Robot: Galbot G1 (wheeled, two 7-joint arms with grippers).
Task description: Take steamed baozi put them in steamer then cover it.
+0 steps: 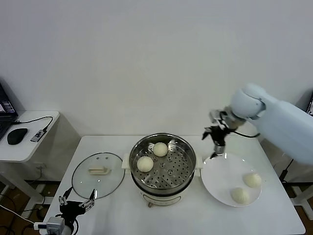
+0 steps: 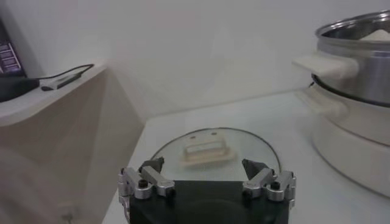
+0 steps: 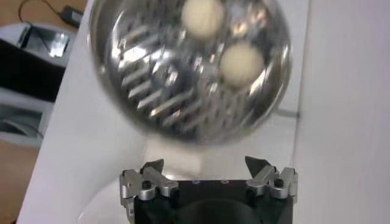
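Observation:
The steamer [image 1: 183, 166] stands mid-table with two baozi on its perforated tray, one at the back [image 1: 160, 149] and one to the left [image 1: 145, 164]. Two more baozi [image 1: 252, 180] [image 1: 240, 195] lie on a white plate [image 1: 222, 171] to its right. My right gripper [image 1: 216, 142] hangs open and empty above the gap between steamer and plate; its wrist view looks down on the steamer [image 3: 152, 91] and both buns [image 3: 203, 17] [image 3: 241, 63] beyond the gripper [image 3: 204, 162]. The glass cover [image 1: 98, 175] lies flat left of the steamer. My left gripper [image 1: 76, 203] [image 2: 203, 163] waits open just in front of the cover [image 2: 244, 143].
A low side table [image 1: 29, 147] at the far left carries a mouse [image 1: 17, 135], a laptop corner and a cable. The wall runs close behind the white table. The steamer's cream handle [image 2: 323, 64] juts toward the cover.

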